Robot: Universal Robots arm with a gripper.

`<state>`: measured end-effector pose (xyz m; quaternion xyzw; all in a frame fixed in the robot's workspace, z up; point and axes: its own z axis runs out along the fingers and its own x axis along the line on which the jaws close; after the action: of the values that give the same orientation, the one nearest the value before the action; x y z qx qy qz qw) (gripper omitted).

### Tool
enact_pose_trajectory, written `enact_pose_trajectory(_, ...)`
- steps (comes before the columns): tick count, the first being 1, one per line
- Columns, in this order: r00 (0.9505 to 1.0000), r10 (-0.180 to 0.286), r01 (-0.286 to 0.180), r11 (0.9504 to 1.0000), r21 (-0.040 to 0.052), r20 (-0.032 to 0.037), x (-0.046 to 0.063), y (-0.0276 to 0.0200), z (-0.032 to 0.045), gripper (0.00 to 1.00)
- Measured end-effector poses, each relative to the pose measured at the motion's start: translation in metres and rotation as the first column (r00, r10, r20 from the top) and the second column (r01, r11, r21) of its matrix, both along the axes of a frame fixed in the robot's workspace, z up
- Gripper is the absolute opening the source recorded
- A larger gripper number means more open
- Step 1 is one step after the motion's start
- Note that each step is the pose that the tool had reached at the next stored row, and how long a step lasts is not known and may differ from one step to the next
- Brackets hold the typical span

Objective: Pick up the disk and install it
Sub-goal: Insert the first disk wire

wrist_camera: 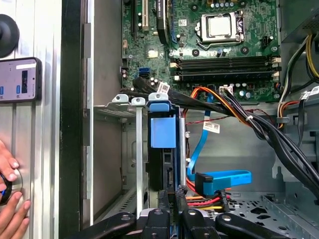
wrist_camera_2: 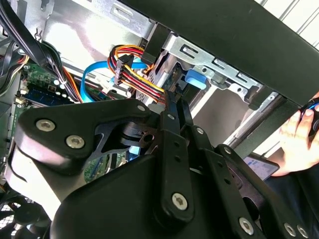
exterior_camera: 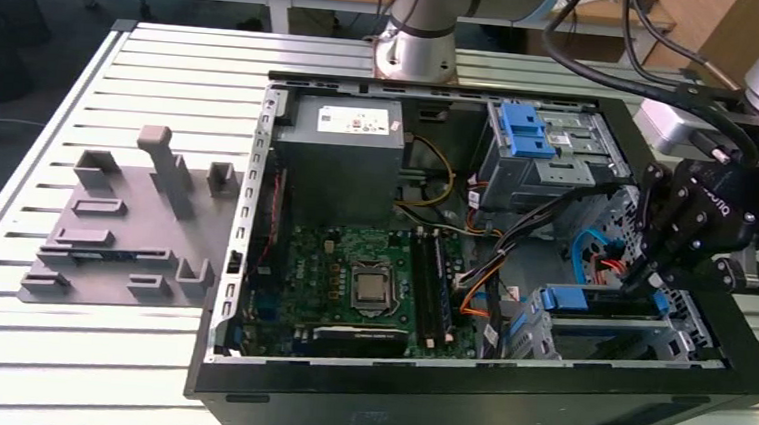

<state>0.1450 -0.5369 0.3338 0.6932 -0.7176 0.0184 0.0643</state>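
- Inside the open computer case (exterior_camera: 474,390), at the exterior view's right: gripper (exterior_camera: 642,286) lowered to the drive bay (exterior_camera: 612,334) near the front corner.
- Disk (wrist_camera: 162,149) standing on edge in that bay, blue bracket (wrist_camera: 163,127) at its visible end; in the exterior view seen as a blue-edged slab (exterior_camera: 601,300) just under the gripper.
- Fingers (wrist_camera: 172,201) drawn close together at the disk's end; whether clamped on it or merely touching, cannot tell from either wrist view.
- Bundle of coloured power leads (wrist_camera_2: 132,69) and a flat blue data cable (wrist_camera: 224,177) just beside the disk, between it and the motherboard (exterior_camera: 362,281).
- Motherboard flat on the case floor, processor in its socket (wrist_camera: 219,25), memory slots (wrist_camera: 222,64) alongside.
- Grey power supply (exterior_camera: 344,150) at the far left of the case; second drive cage with blue latch (exterior_camera: 535,133) at the far right.
- Grey fixture plate (exterior_camera: 124,235) on the slatted worktop (exterior_camera: 22,348), right beside the case at the exterior view's left.
- Person's hand (wrist_camera: 10,199) and a phone (wrist_camera: 20,79) on the worktop outside the case wall.
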Motion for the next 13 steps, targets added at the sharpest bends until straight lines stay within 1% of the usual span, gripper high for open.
enact_pose_trajectory(8,1.0000,0.000,0.000,1.0000,0.0028,0.0000,-0.0011,0.0000,-0.0011,0.16)
enact_pose_trajectory(13,1.0000,0.005,-0.005,0.9999,0.0090,0.0000,-0.0011,0.0000,-0.0018,0.16)
